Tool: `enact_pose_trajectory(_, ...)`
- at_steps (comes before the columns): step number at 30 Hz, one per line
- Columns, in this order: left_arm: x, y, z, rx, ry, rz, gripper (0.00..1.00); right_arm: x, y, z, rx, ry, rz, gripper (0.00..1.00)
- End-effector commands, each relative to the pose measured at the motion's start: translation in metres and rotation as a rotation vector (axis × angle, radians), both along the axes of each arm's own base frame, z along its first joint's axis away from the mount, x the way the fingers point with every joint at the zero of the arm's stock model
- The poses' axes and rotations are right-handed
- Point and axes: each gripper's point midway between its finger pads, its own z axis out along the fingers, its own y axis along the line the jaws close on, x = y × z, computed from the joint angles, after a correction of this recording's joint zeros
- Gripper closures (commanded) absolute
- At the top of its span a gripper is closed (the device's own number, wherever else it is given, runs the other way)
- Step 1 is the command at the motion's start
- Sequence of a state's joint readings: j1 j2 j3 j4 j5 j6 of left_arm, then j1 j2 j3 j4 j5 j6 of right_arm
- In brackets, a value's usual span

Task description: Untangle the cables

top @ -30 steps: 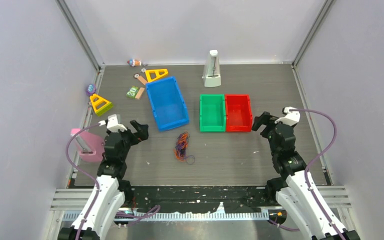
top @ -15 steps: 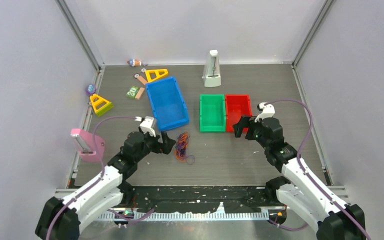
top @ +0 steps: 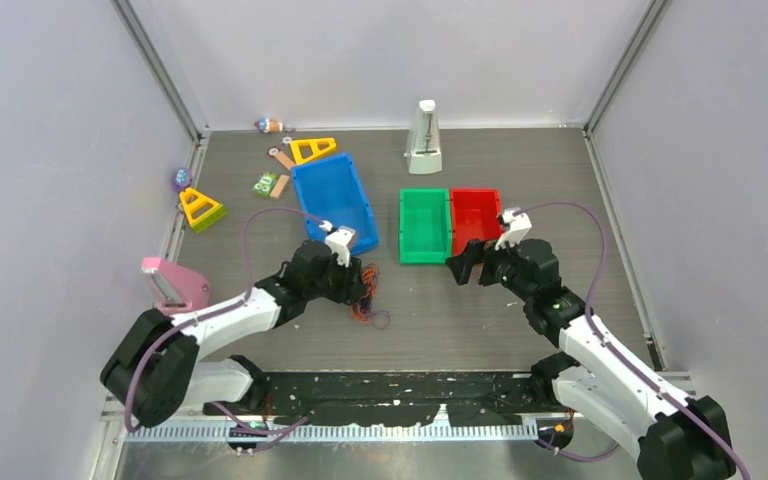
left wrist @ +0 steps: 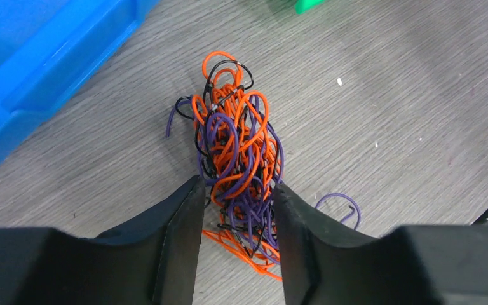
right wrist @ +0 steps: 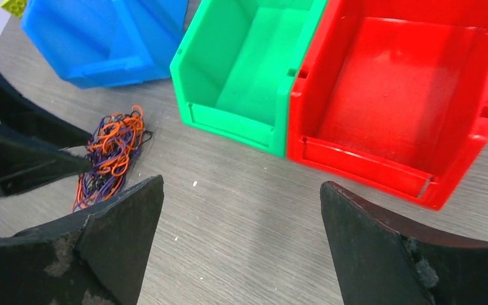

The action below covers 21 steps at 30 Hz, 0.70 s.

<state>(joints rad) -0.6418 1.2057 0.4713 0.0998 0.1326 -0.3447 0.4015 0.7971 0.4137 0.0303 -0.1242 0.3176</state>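
Left wrist view: we see the left end effector [left wrist: 236, 189], partly open, straddling the tangled cables [left wrist: 235, 127] on the surface [left wrist: 406, 95] beside the blue bin [left wrist: 32, 70], presumably to pinch them. The right end effector [right wrist: 241, 185] hovers wide open, probably ready to draw strands apart.

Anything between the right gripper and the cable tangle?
Nothing visible: only bare table lies between the open right gripper and the cables. The left gripper straddles the tangle, jaws open.
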Motion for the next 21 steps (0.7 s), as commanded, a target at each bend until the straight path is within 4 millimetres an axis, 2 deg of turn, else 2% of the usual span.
enact_pose_trajectory(1,0.004,-0.012,-0.002,0.035,0.043,-0.041,0.67,-0.002,0.023,0.006,0.045,-0.041,0.096,0.0)
enact_pose_trajectory(3,0.005,-0.015,-0.002,0.032,0.051,-0.051,0.92,-0.007,0.035,0.005,0.053,-0.044,0.147,0.0)
enact_pose_trajectory(4,0.006,-0.018,0.001,0.02,0.047,-0.058,1.0,-0.01,0.041,0.002,0.053,-0.037,0.173,0.02)
enact_pose_trajectory(9,-0.005,-0.04,0.037,-0.177,-0.059,-0.159,1.0,-0.032,0.082,0.001,0.07,-0.074,0.348,0.1)
enact_pose_trajectory(13,-0.017,-0.056,0.069,-0.358,-0.154,-0.245,1.0,-0.049,0.105,-0.006,0.093,-0.093,0.461,0.12)
enact_pose_trajectory(18,-0.029,-0.066,0.085,-0.443,-0.186,-0.33,1.0,-0.058,0.123,-0.005,0.16,-0.108,0.534,0.13)
enact_pose_trajectory(21,-0.031,-0.067,0.088,-0.459,-0.192,-0.344,1.0,-0.058,0.128,-0.013,0.148,-0.079,0.536,0.14)
